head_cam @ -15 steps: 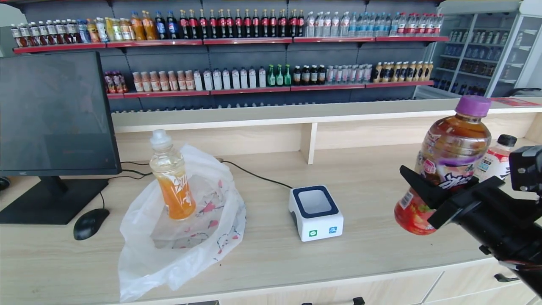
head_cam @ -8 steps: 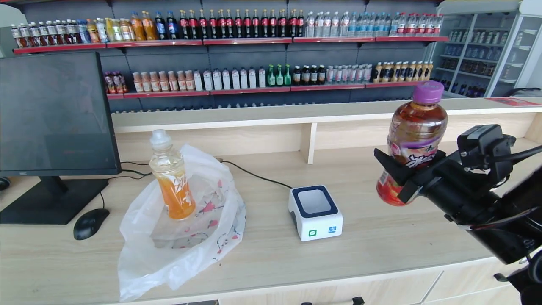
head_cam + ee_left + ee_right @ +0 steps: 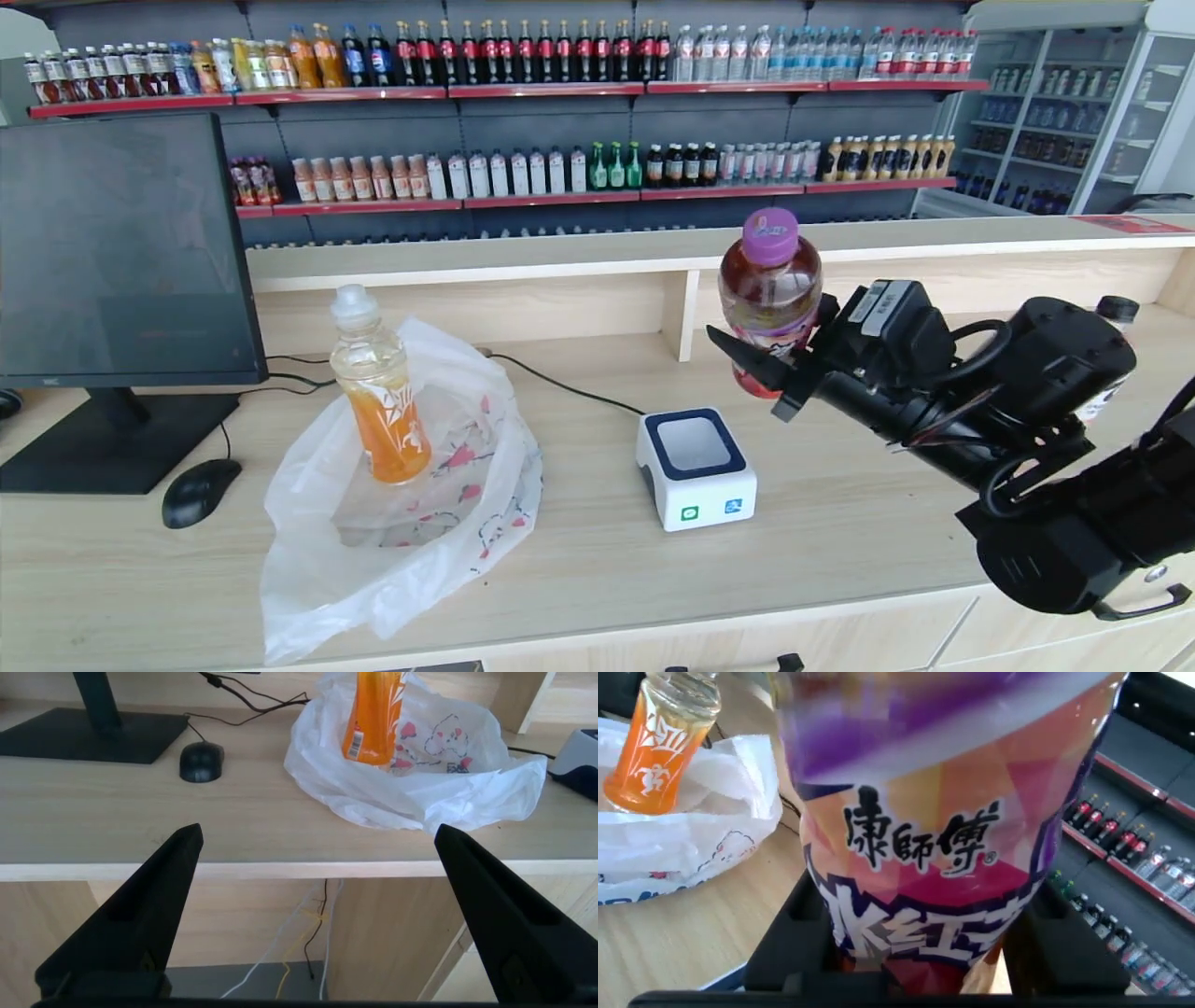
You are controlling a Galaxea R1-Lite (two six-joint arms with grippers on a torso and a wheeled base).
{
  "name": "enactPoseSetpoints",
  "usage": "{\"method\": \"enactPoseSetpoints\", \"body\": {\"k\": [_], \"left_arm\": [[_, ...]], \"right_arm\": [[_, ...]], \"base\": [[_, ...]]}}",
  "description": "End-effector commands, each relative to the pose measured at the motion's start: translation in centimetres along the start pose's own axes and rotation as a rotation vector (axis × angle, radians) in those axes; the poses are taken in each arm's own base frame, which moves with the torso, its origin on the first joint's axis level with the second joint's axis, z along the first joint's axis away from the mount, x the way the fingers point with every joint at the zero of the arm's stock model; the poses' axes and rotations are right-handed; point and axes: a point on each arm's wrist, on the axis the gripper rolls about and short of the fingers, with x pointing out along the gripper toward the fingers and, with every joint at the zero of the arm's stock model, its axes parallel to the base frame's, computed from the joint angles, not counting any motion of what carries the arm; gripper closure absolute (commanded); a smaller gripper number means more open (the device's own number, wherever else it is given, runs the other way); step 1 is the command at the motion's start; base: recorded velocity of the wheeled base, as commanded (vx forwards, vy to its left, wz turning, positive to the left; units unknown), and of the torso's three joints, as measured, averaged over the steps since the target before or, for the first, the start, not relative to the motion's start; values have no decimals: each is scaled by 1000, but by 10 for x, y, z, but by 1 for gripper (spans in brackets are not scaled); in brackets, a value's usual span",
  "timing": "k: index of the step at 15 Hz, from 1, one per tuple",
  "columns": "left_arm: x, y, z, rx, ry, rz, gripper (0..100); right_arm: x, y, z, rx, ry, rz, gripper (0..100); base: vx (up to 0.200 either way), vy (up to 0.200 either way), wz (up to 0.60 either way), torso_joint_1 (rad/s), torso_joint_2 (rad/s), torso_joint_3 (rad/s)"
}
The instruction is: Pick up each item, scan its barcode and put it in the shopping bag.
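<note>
My right gripper (image 3: 780, 364) is shut on a purple-capped tea bottle (image 3: 770, 289), held upright in the air just right of and above the white barcode scanner (image 3: 695, 467). Up close, the bottle's label (image 3: 924, 849) sits between the fingers. An orange drink bottle (image 3: 375, 392) stands in the white plastic shopping bag (image 3: 411, 504) on the counter's left half. My left gripper (image 3: 318, 915) is open at about counter height in front of the counter edge, facing the bag (image 3: 420, 765) and the orange bottle (image 3: 374, 714).
A monitor (image 3: 117, 271) and a black mouse (image 3: 198, 492) occupy the counter's left end. A black-capped bottle (image 3: 1106, 327) stands at the far right behind my right arm. A raised shelf with a divider (image 3: 681, 313) runs along the back. Stocked drink shelves fill the wall.
My right arm has carried the tea bottle leftward and farther from me, from the counter's right end to a spot beside the scanner. The bag and orange bottle stayed put.
</note>
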Motion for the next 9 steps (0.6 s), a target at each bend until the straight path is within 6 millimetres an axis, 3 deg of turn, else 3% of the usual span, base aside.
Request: {"method": "enactPoseSetpoints", "body": {"k": [1, 9], "left_arm": [[0, 0, 0, 0, -5, 0, 0], [0, 0, 1, 46, -8, -3, 0]], "right_arm": [[9, 7, -12, -19, -13, 49, 100], [14, 38, -19, -271, -129, 250, 100]], "base": [[0, 0, 0, 0, 0, 0], [0, 0, 0, 0, 0, 0]]}}
